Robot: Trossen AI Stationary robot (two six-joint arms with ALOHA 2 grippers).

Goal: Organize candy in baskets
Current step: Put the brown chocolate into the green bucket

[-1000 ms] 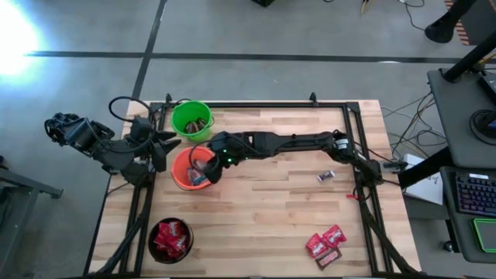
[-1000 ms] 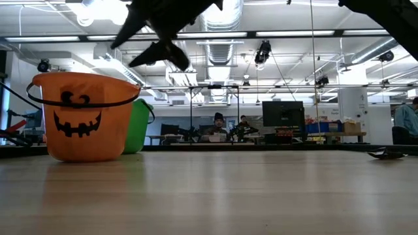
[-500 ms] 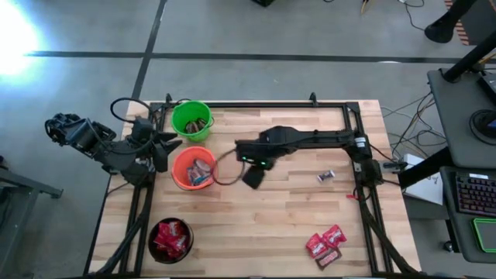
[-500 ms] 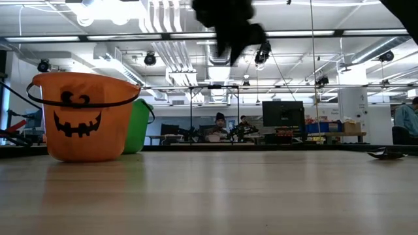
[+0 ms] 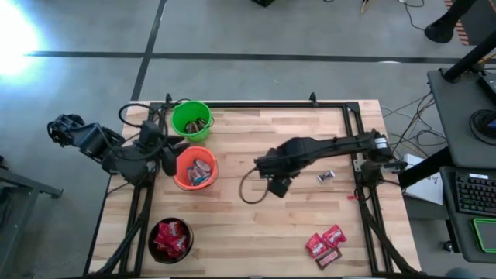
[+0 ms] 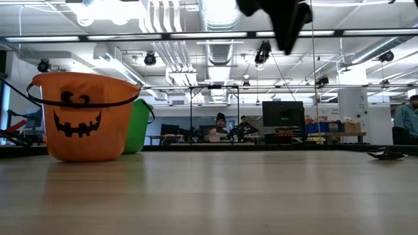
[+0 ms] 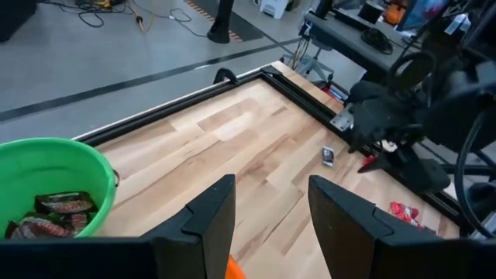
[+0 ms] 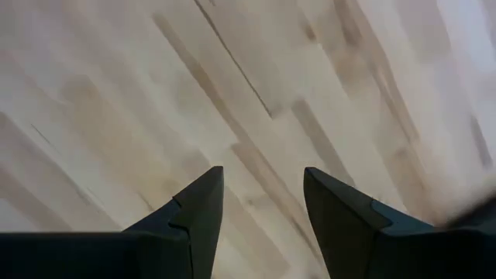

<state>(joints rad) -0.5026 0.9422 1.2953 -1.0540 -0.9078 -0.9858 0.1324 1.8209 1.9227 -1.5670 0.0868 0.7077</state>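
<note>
The black basket point(image 5: 170, 240) is fully inside the high view at 7 o'clock. In the low view, most of the green basket point(image 6: 138, 125) is hidden behind the orange basket point(image 6: 81, 116). The right gripper point(image 6: 277, 16) is cut off there at 12 o'clock. The small candy point(image 5: 325, 177) at 3 o'clock is too small for its colour to be told.

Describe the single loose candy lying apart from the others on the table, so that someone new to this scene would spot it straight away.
Start at the wooden table and go to its right side, near the black frame rail. The lone candy lies there on bare wood, just right of the right gripper. Unlike the red cluster of candy at the near right corner, it is one small, dark-and-silvery wrapped piece, lying by itself.
</note>
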